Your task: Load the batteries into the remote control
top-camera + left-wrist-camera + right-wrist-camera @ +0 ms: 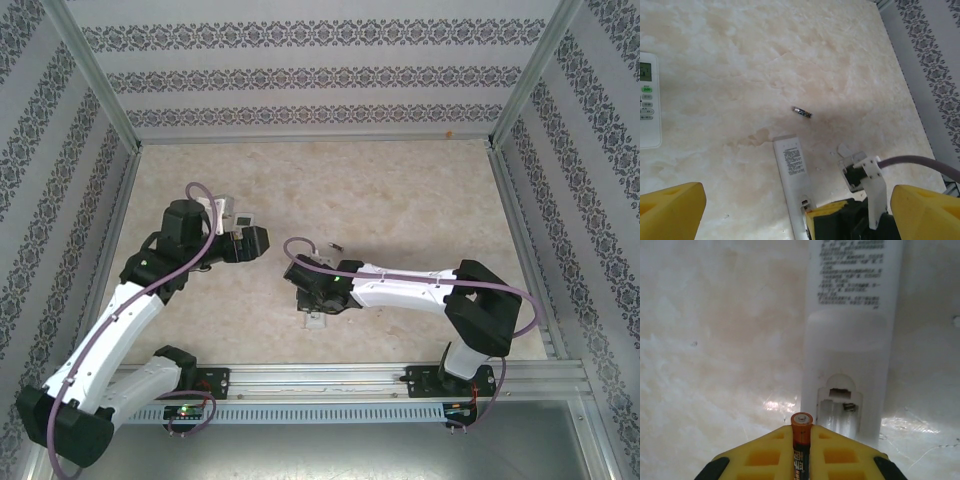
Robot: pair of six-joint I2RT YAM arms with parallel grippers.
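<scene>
One battery (801, 426) sits pinched in your right gripper (801, 442), its long axis in line with the remote control (852, 330) lying straight ahead, open bay (839, 412) just ahead and slightly right of the tip, so that arm is nearer while your left gripper (797, 212) hangs spread.

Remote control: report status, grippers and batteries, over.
Left gripper open, hovering. Right gripper shut on one battery, just short of the open compartment on the remote control. Second battery loose on table. Nothing blocking.
</scene>
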